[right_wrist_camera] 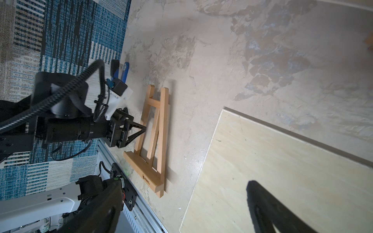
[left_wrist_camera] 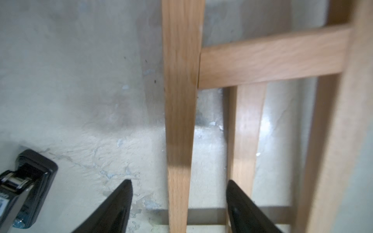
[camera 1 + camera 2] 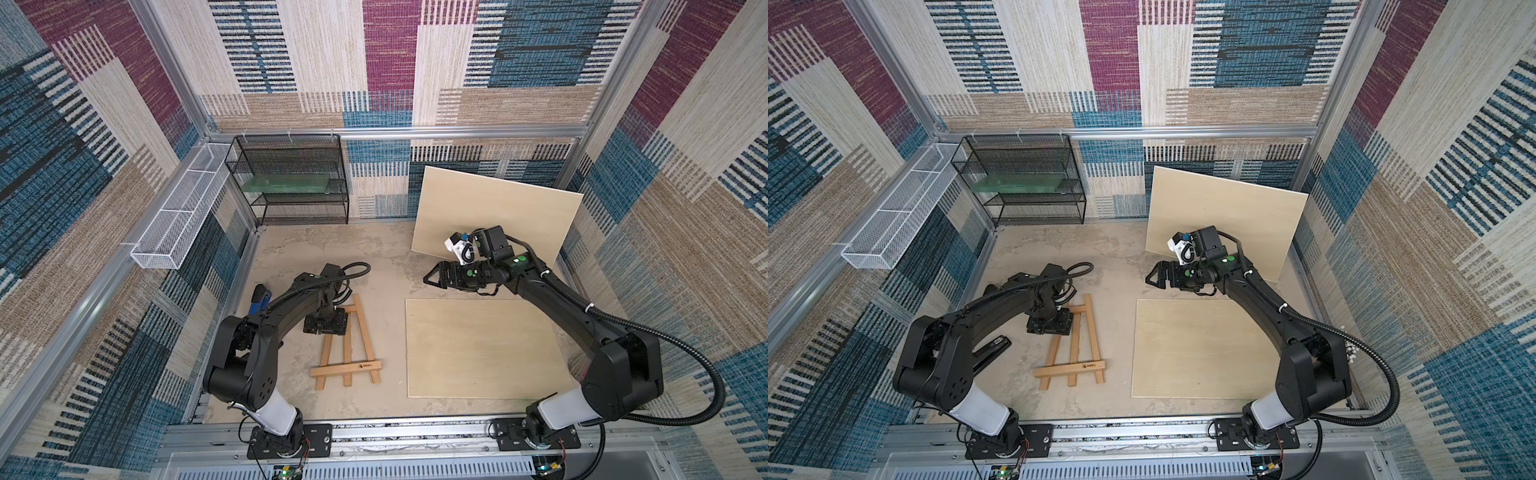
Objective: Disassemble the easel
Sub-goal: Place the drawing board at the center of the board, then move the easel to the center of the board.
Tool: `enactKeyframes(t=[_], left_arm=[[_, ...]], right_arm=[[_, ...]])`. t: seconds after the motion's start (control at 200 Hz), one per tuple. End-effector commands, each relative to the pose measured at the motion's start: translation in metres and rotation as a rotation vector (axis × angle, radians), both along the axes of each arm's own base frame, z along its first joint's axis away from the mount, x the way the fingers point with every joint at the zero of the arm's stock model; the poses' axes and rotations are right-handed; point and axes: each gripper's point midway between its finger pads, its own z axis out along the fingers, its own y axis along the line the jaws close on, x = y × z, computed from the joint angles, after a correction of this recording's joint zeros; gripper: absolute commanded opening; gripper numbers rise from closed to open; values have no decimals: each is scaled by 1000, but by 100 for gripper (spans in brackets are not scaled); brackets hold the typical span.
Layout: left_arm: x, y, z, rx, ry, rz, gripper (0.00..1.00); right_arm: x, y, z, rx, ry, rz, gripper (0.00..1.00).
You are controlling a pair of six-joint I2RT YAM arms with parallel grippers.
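You see the easel (image 3: 1071, 369) lying flat on the table (image 3: 1121, 266), left gripper (image 3: 1048, 326) above its narrow end. The right gripper (image 3: 1152, 277) hovers well apart, jaws spread, beyond the flat board (image 3: 1204, 349).

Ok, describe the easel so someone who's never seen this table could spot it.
On the grey tabletop, look left of the pale plywood board lying flat. The wooden easel lies flat there, beneath the left tool. It is the only slatted A-shaped frame; the board is a plain sheet.

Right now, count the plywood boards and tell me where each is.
2. The flat board lies on the table, right of the easel; the leaning board stands tilted against the back wall. No others show.
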Motion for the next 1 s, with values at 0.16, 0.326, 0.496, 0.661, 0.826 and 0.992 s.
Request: enactKeyframes(t=[0.16, 0.326, 0.496, 0.661, 0.826, 0.992], left_arm=[[28, -14, 64, -76, -199, 13, 83], [40, -33, 94, -129, -279, -26, 84], [48, -56, 115, -169, -340, -77, 86], [55, -76, 136, -217, -405, -123, 86], [65, -97, 152, -282, -462, -162, 87], [79, -119, 160, -321, -488, -200, 87]], right_arm=[[24, -41, 15, -31, -73, -142, 99], [36, -86, 19, -67, -103, -270, 98], [41, -124, 14, -109, -106, -364, 98], [44, -155, 13, -123, -135, -454, 97], [47, -185, 10, -109, -162, -540, 97], [50, -213, 3, -115, -161, -610, 97]])
